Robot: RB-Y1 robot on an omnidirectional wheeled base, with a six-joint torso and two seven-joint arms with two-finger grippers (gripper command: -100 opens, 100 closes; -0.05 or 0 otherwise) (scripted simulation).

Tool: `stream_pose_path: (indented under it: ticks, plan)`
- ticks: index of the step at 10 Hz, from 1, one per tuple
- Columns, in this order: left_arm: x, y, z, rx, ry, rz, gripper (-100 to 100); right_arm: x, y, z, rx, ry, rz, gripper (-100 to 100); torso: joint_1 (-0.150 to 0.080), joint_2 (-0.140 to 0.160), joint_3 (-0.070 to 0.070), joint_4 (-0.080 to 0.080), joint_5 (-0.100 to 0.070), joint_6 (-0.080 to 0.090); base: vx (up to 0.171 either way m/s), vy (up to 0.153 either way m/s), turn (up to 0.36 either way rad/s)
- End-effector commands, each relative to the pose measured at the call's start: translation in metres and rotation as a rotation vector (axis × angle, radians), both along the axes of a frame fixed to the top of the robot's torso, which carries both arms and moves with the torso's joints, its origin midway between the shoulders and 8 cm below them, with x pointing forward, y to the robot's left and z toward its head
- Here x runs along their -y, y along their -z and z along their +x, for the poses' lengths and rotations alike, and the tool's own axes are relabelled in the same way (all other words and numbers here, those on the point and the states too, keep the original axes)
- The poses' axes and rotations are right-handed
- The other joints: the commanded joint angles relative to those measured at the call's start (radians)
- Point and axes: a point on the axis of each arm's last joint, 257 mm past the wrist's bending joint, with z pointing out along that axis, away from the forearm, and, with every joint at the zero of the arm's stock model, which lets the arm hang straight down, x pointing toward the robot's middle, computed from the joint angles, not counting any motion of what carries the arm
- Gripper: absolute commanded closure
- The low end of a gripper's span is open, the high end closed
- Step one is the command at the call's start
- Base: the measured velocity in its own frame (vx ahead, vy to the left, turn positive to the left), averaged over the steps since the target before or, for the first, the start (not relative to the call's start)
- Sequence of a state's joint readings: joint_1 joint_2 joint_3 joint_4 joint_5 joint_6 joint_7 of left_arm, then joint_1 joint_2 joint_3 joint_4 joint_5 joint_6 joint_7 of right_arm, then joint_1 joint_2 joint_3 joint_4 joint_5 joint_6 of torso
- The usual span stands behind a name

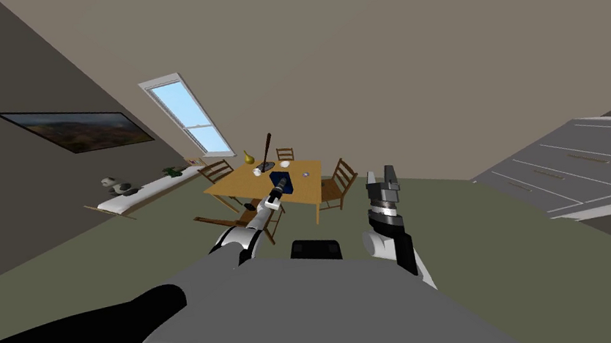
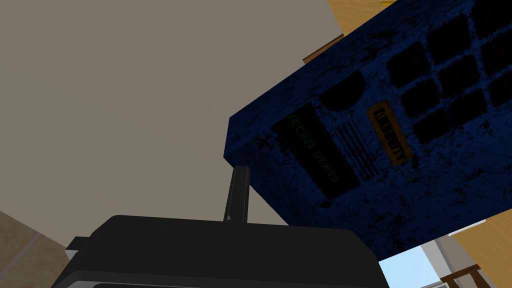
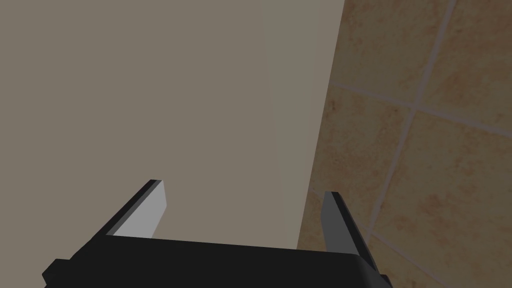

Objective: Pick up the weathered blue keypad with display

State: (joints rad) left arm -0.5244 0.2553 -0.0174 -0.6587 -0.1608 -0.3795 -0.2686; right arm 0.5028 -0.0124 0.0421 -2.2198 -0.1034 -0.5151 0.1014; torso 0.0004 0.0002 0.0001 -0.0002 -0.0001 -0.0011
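From where I stand, the keypad (image 2: 380, 150) wears dark blue paint, matt and rough-looking, scuffed and blotched with black. It is perhaps plastic underneath, but that's hard to judge. The table (image 1: 303, 192) is smooth, warm, unglossed wood. The chairs (image 1: 338, 180) are a darker wood.

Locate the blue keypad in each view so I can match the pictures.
Head view: the keypad is a small dark blue box on the wooden table, at the tip of the left gripper.
Left wrist view: the keypad is close in front of that gripper, its display and buttons facing the camera.
Right wrist view: not in it; the right gripper is open.
Shared landmark: the wooden table, behind the keypad.
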Motion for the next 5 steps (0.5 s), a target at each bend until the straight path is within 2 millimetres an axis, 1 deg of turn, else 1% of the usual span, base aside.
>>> stream_pose_path:
  ticks: [1,3,4,5]
  plan:
    - [0.0,0.0,0.0,0.0,0.0,0.0,100,0.0,0.0,0.0,0.0,0.0,0.0,0,0.0,0.0,0.0,0.0,0.0,0.0,0.0,0.0,0.0]
    - [0.0,0.0,0.0,0.0,0.0,0.0,100,0.0,0.0,0.0,0.0,0.0,0.0,0,0.0,0.0,0.0,0.0,0.0,0.0,0.0,0.0,0.0]
    - [0.0,0.0,0.0,0.0,0.0,0.0,0,0.0,0.0,0.0,0.0,0.0,0.0,0,0.0,0.0,0.0,0.0,0.0,0.0,0.0,0.0,0.0]
    - [0.013,-0.003,-0.002,0.024,0.025,-0.003,-100,0.0,0.0,0.0,0.0,0.0,0.0,0,0.0,0.0,0.0,0.0,0.0,0.0,0.006,0.069,0.093]
